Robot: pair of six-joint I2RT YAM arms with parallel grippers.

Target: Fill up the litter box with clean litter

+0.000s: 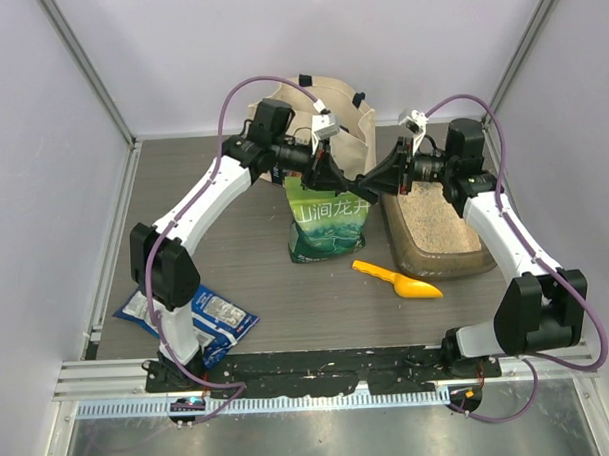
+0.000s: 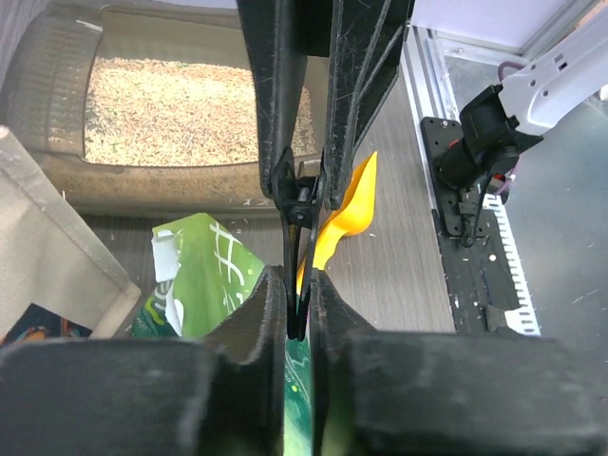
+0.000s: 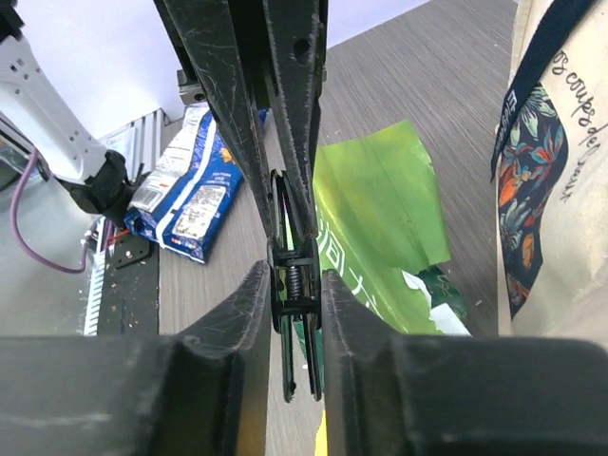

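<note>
The litter box point(image 1: 474, 254) lies at the right with clean litter point(image 1: 433, 227) spread in it; the left wrist view shows the litter box point(image 2: 52, 90) and its litter point(image 2: 180, 104) too. Both grippers meet in the air above a green pouch point(image 1: 327, 222). My left gripper point(image 2: 299, 277) is shut on the thin end of a black spring clip point(image 2: 302, 195). From the opposite side, my right gripper point(image 3: 295, 271) has its pads against both sides of the clip's point(image 3: 294, 285) spring hinge. The two sets of fingers nearly touch at the clip point(image 1: 362, 183).
A yellow scoop point(image 1: 398, 280) lies on the table in front of the litter box. A cream tote bag point(image 1: 320, 102) stands behind the pouch. A blue snack bag point(image 1: 203, 317) lies near the left arm's base. The cage walls close in the back and sides.
</note>
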